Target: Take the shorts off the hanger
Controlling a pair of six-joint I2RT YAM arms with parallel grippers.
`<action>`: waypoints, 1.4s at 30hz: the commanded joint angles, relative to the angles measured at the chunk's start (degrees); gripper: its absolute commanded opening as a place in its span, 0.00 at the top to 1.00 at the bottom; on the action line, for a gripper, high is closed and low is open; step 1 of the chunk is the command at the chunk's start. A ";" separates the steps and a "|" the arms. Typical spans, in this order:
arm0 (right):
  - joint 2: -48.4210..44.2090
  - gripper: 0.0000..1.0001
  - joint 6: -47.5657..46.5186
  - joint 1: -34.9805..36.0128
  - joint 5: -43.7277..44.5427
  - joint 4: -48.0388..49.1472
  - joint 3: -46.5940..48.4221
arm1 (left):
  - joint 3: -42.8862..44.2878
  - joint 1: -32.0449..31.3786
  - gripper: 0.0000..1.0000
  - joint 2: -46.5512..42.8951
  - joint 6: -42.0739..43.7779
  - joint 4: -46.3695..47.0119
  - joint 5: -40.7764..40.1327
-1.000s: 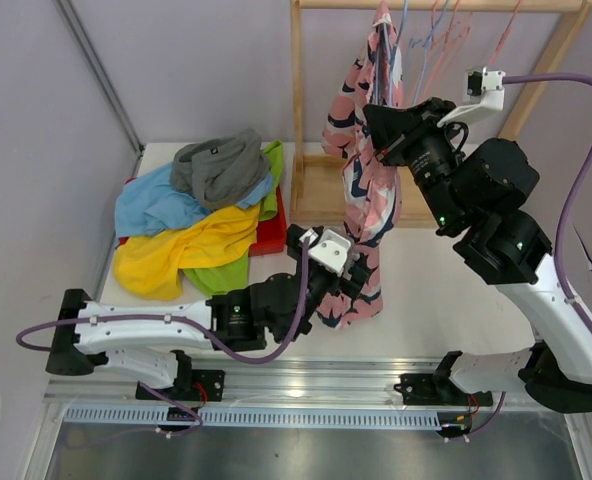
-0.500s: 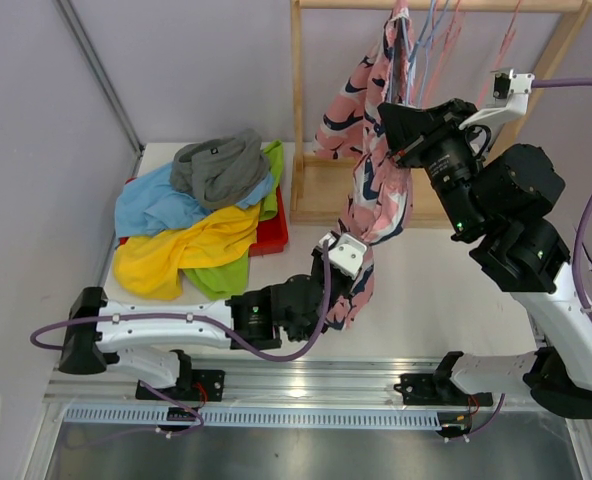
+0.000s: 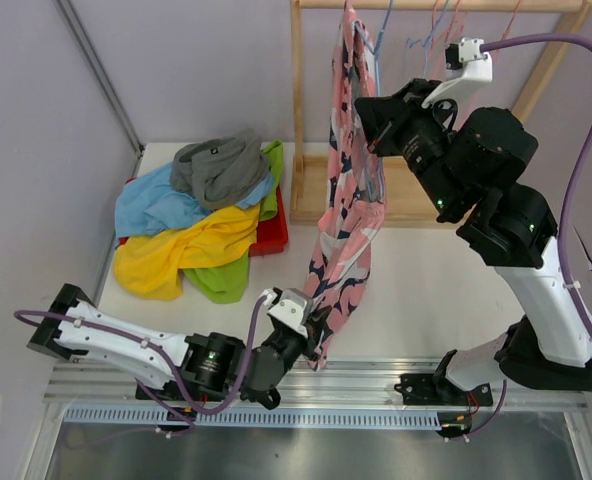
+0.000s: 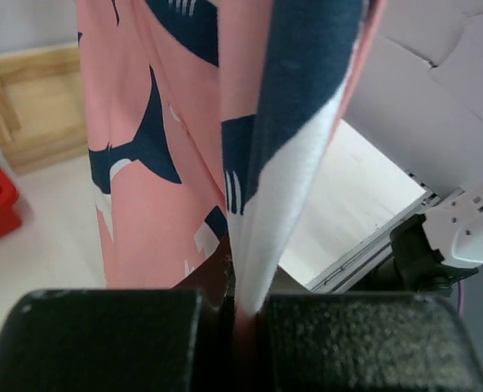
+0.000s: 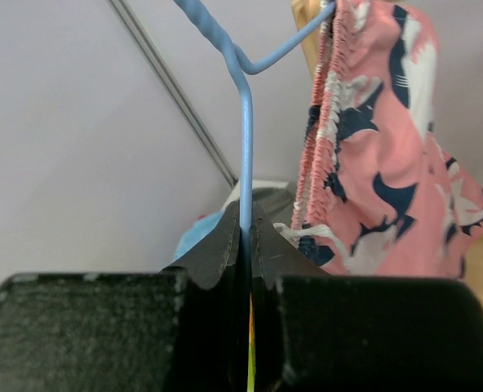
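- Here, the pink shorts (image 3: 343, 190) with a navy-and-white print hang as a long, stretched strip. They run from the top of the wooden rack (image 3: 298, 110) down toward the near edge of the counter (image 3: 431, 290).
- The left fingers (image 4: 111, 343) are pressed together on the bottom hem of the pink shorts, low at the counter's front edge.
- The right fingers (image 5: 213, 261) are clamped on the blue wire hanger (image 5: 243, 139), high up near the rack's top bar. The gathered waistband hangs just beside them.
- At the back left of the counter, four other shorts lie in a heap well apart from the arms. The dark grey shorts (image 3: 221, 165) are on top, with the light blue shorts (image 3: 148, 208), yellow shorts (image 3: 191, 250) and lime green shorts (image 3: 221, 280) beneath.
- A red tray (image 3: 273, 232) shows at the heap's right edge.
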 commanded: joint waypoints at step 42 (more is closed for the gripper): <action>-21.24 1.00 21.23 -1.29 -15.57 -12.82 -10.04 | 48.32 59.85 1.00 13.65 30.84 -15.04 24.69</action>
